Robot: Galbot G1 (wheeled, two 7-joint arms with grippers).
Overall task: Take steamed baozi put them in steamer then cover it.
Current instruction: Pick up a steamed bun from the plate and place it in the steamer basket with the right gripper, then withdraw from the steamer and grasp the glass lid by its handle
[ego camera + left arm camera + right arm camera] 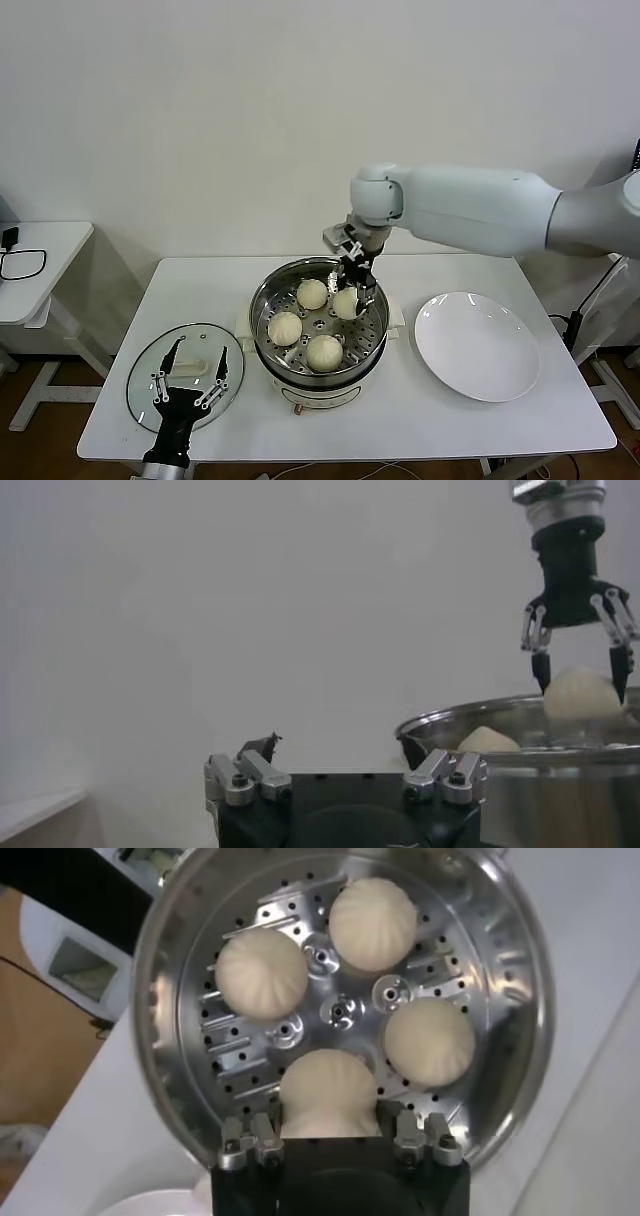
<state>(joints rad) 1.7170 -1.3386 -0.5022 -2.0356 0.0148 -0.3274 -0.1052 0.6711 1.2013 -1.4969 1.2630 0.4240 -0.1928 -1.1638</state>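
Right tool [353,283] grips a baozi [347,302] near steamer [262,300] rim; left tool [183,386] open over cover [228,352].

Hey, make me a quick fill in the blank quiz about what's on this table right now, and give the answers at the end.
1. The steamer holds ____ baozi.
2. The right claw has its fingers around one baozi inside the ____.
3. The white plate is ____.
4. The left claw is above the glass ____, which lies on the table.

Answers: four; steamer; empty; cover
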